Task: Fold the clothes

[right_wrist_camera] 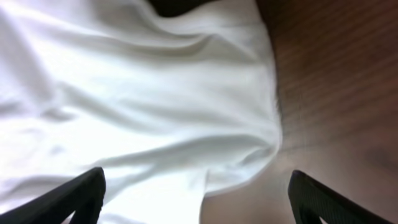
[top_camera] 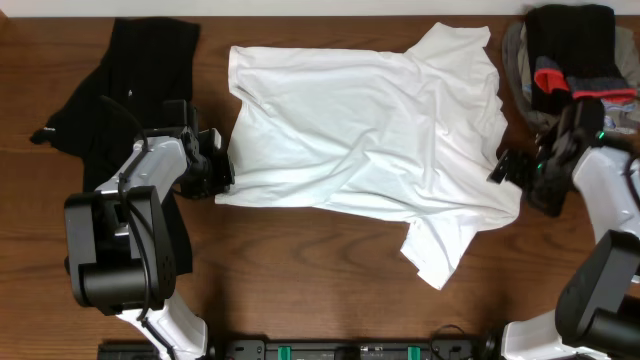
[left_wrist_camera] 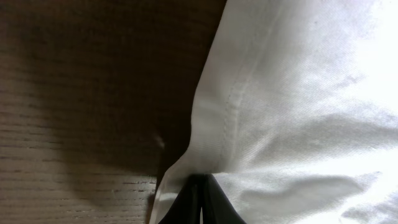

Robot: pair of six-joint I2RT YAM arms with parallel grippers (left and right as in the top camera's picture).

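White T-shirt (top_camera: 370, 130) lies spread and wrinkly mid wooden table (top_camera: 300, 270), one sleeve toward the near edge. My left gripper (top_camera: 222, 170) sits at the shirt's left edge, fingers (left_wrist_camera: 200, 202) clenched on the hem, fabric bunching at the tips. My right gripper (top_camera: 505, 168) is at the shirt's right edge, jaws spread wide, grasping nothing, cloth just under them. Black garment (top_camera: 140, 60) lies loose far left, partly under my left arm. Pile of black, red and grey clothes (top_camera: 570, 55) sits at the far right corner.
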